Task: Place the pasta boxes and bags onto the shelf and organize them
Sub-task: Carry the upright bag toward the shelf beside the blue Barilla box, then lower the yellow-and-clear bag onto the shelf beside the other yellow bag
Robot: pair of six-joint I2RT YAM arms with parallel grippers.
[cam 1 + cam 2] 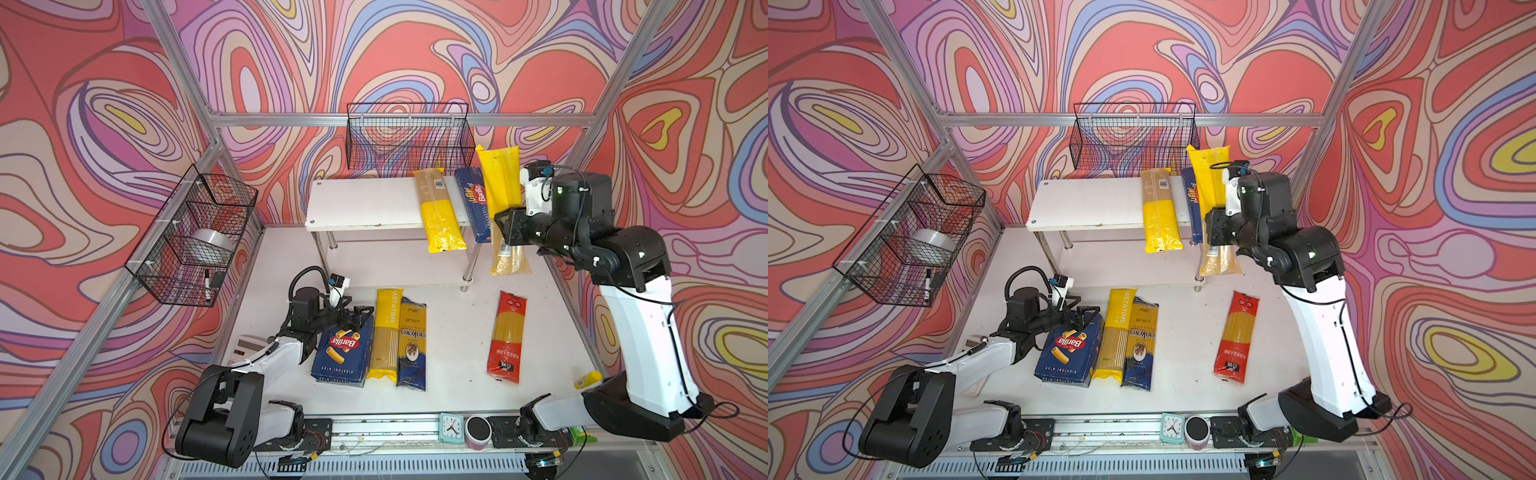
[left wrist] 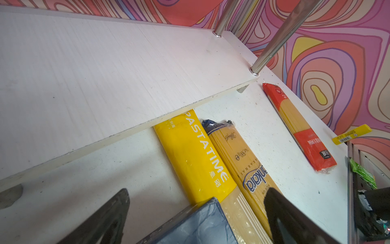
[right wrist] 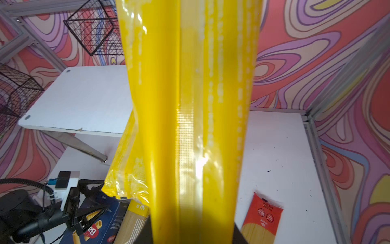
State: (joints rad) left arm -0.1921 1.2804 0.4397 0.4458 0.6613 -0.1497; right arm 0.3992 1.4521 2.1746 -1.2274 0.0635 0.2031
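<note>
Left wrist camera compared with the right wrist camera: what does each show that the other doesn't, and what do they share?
Left wrist only: the Ankara bag and the small yellow stick. Right wrist only: the gripped yellow bag filling the frame, the wire baskets, the shelf's top board. Both: the red bag, the rigatoni box, and the left gripper open at it.

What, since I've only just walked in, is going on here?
The right pincer grips a yellow bag, raised at the right end of the shelf. Its top board carries another yellow bag and the narrow Barilla box. The left pincer, open, straddles the wide Barilla box on the table, where the PASTATIME bag, dark blue bag and red bag lie.
</note>
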